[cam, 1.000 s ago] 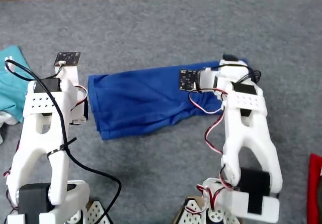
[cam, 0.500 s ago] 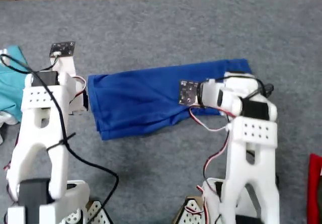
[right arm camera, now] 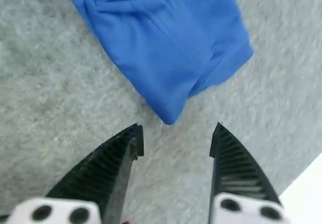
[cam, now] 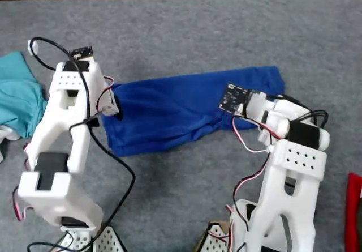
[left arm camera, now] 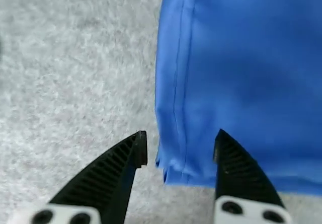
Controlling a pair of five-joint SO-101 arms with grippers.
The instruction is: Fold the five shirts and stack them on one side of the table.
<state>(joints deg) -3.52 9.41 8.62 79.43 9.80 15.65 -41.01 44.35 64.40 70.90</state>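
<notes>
A blue shirt (cam: 181, 107), folded into a long strip, lies across the middle of the grey table (cam: 186, 31). My left gripper (left arm camera: 181, 146) is open at the strip's left end, one fingertip over the table and the other over the hemmed edge of the blue shirt (left arm camera: 241, 73). In the high view the left gripper (cam: 110, 107) sits at that end. My right gripper (right arm camera: 177, 133) is open above bare table, just short of a bunched corner of the blue shirt (right arm camera: 166, 43). The right arm (cam: 288, 133) stands by the strip's right end.
A teal shirt (cam: 17, 93) lies at the left edge with a white cloth (cam: 5, 133) beside it. A red cloth (cam: 355, 206) shows at the right edge. Bare grey table lies behind and in front of the blue strip.
The left arm has swung right, onto the strip's left end. The right arm has drawn back off the shirt, uncovering its right end.
</notes>
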